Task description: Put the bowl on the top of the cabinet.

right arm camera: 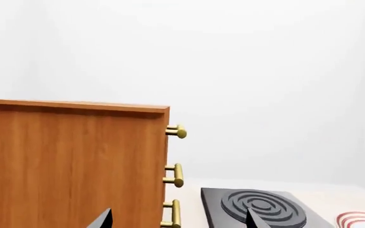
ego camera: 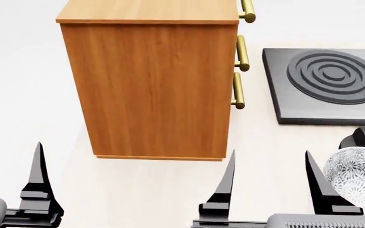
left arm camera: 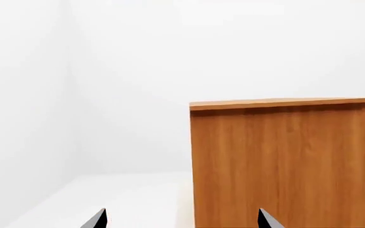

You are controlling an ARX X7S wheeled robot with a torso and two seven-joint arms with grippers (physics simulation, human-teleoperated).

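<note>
The bowl (ego camera: 359,178), white with a grey leaf pattern, sits at the head view's lower right edge, partly cut off. It lies just outside the right finger of my right gripper (ego camera: 270,153), which is open and empty. The cabinet (ego camera: 150,85), orange-brown wood with brass handles (ego camera: 239,90) on its right face, stands ahead of both grippers. It also shows in the left wrist view (left arm camera: 277,166) and the right wrist view (right arm camera: 74,161). My left gripper (left arm camera: 182,211) is open and empty; only one of its fingers (ego camera: 38,166) shows in the head view.
A dark square slab with raised concentric rings (ego camera: 325,85) lies right of the cabinet; it also shows in the right wrist view (right arm camera: 258,209). A white plate with red rim rings (right arm camera: 363,219) lies to the right of the slab. A dark object (ego camera: 363,137) stands just behind the bowl.
</note>
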